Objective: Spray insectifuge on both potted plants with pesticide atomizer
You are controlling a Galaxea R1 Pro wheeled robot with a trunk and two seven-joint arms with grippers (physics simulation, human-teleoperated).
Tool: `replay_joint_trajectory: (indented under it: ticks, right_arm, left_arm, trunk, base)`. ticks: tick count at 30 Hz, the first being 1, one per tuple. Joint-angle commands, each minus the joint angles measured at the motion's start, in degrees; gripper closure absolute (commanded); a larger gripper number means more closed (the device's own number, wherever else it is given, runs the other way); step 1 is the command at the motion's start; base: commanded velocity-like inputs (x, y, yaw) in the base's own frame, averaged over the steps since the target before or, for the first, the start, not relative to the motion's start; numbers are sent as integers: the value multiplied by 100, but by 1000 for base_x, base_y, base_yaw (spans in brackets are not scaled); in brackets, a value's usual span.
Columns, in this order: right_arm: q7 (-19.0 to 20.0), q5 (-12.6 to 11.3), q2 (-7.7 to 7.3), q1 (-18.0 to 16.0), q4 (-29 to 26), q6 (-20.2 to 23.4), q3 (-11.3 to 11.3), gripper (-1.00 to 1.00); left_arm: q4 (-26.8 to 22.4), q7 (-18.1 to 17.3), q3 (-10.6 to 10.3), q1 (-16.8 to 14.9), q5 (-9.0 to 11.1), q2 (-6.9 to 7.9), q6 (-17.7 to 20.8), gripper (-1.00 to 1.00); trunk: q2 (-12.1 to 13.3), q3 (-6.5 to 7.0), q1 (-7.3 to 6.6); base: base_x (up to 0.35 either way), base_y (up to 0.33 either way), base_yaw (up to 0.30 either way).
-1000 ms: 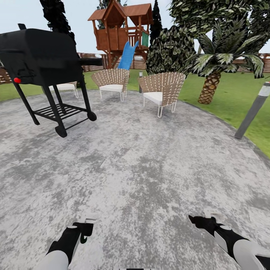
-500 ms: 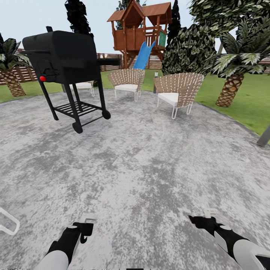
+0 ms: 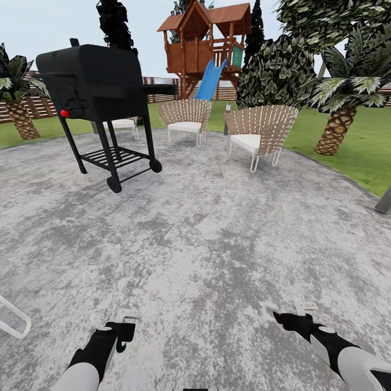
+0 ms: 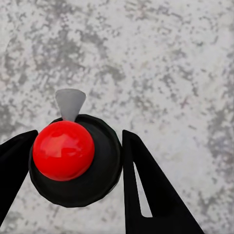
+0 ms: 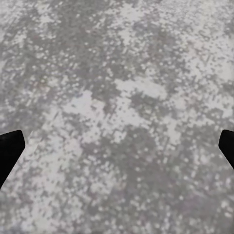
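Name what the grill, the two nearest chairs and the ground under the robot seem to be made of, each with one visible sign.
Grill: seemingly matte black painted metal, with a smooth boxy body on thin straight legs.
Chairs: apparently woven wicker or rattan, tan ribbed shells with white cushions and pale thin legs, perhaps metal.
Ground: the patio looks like stone or concrete, mottled grey and rough.

Bollard lamp (image 3: 383,201) cut off (right edge); white frame (image 3: 13,320) perhaps chair.
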Motion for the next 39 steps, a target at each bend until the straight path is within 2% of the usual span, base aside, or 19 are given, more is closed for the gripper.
replay_joint_trajectory:
  ticks: [1, 6, 13, 19, 33, 39]
  right_arm:
    - [31, 16, -1, -4, 7, -16, -46, -100]
    - [28, 16, -2, -4, 7, -16, -46, -100]
    - [25, 16, -2, -4, 7, -16, -46, -100]
    - [26, 16, -6, -4, 7, -16, -46, -100]
    - [46, 15, -9, -4, -1, -14, -46, -100]
    - [20, 16, -6, -4, 5, -13, -46, -100]
  left_arm:
    - [-19, -51, 48, -4, -46, -9, 18, 100]
    - [-19, -51, 48, -4, -46, -9, 20, 100]
    - [-19, -51, 48, -4, -45, -9, 23, 100]
    - [-19, -51, 48, -4, -44, -9, 23, 100]
    - [-19, -51, 48, -4, -44, -9, 23, 100]
    - [-19, -51, 48, -4, -44, -9, 23, 100]
  trunk:
    - [-2, -5, -1]
    - [-2, -5, -1]
    - [-2, -5, -1]
    - [-2, -5, -1]
    - [-2, -6, -1]
    - [-2, -23, -1]
  base:
    - [0, 0, 0]
    - [0, 0, 14]
    - [53, 0, 213]
    - [293, 0, 236]
    - [333, 0, 18]
    - [334, -53, 186]
